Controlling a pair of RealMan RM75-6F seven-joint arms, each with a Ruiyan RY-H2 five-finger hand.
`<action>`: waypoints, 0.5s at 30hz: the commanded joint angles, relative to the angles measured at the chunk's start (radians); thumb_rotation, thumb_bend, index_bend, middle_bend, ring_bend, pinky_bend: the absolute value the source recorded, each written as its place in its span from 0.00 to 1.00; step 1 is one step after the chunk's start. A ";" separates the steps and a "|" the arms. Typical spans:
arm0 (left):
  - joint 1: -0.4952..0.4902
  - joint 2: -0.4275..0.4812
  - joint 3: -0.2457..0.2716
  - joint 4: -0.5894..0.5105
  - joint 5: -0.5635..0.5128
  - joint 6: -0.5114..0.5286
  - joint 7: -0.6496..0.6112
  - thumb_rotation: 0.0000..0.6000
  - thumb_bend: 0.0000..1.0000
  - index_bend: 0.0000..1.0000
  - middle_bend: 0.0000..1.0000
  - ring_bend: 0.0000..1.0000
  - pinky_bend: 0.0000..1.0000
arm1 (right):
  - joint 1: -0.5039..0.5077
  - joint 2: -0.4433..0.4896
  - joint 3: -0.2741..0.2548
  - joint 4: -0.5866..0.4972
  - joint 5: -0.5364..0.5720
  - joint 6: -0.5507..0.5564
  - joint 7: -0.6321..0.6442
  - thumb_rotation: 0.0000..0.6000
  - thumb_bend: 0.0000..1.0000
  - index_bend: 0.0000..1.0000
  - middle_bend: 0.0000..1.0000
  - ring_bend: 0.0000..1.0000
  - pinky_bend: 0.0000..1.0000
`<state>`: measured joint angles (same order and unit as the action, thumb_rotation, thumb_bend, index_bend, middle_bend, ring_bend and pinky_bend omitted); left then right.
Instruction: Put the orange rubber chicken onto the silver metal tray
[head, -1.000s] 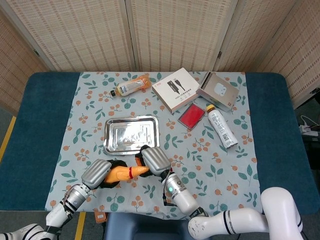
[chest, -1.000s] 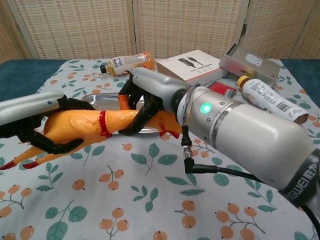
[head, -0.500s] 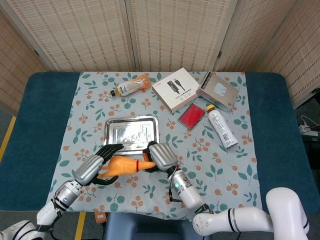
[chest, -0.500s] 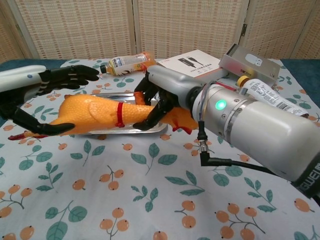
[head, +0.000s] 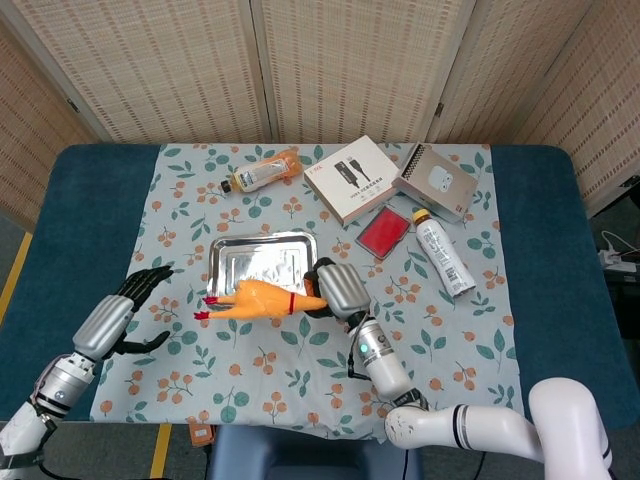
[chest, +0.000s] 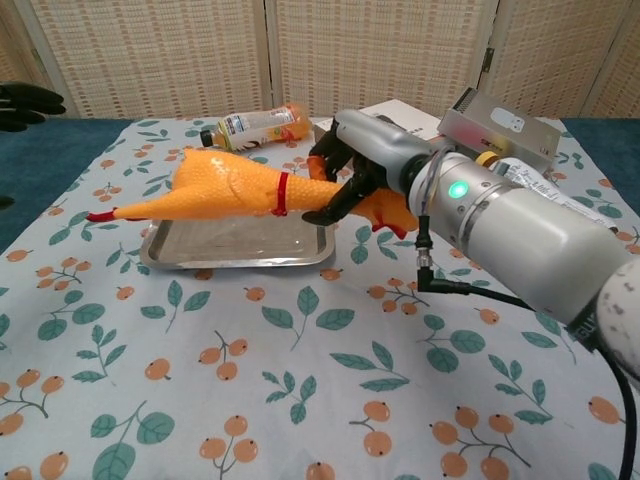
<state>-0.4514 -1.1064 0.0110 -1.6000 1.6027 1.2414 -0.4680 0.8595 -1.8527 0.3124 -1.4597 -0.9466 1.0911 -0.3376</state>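
Fingers of the right hand (chest: 350, 175) clasp the orange rubber chicken (chest: 235, 187) by its neck, its long body pointing left, lifted over the silver metal tray (chest: 235, 255); left hand (head: 125, 308), spread and holding nothing, stands well apart

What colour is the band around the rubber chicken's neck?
Red, on the orange rubber chicken held by the right robot hand; it shows best in the chest view.
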 joint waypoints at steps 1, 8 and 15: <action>0.018 0.004 0.015 0.017 -0.001 0.007 0.018 1.00 0.32 0.00 0.00 0.00 0.00 | 0.032 -0.113 0.018 0.185 -0.039 -0.002 0.052 1.00 0.20 0.96 0.71 0.78 1.00; 0.025 -0.019 0.007 0.074 -0.003 0.017 0.018 1.00 0.32 0.00 0.00 0.00 0.00 | 0.134 -0.286 0.066 0.518 -0.082 -0.063 0.113 1.00 0.20 0.95 0.71 0.77 1.00; 0.020 -0.018 -0.002 0.115 -0.017 0.000 -0.028 1.00 0.32 0.00 0.00 0.00 0.00 | 0.225 -0.414 0.095 0.782 -0.134 -0.131 0.217 1.00 0.19 0.80 0.67 0.62 0.87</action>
<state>-0.4306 -1.1253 0.0106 -1.4898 1.5889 1.2450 -0.4901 1.0305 -2.1971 0.3860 -0.7775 -1.0449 1.0018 -0.1822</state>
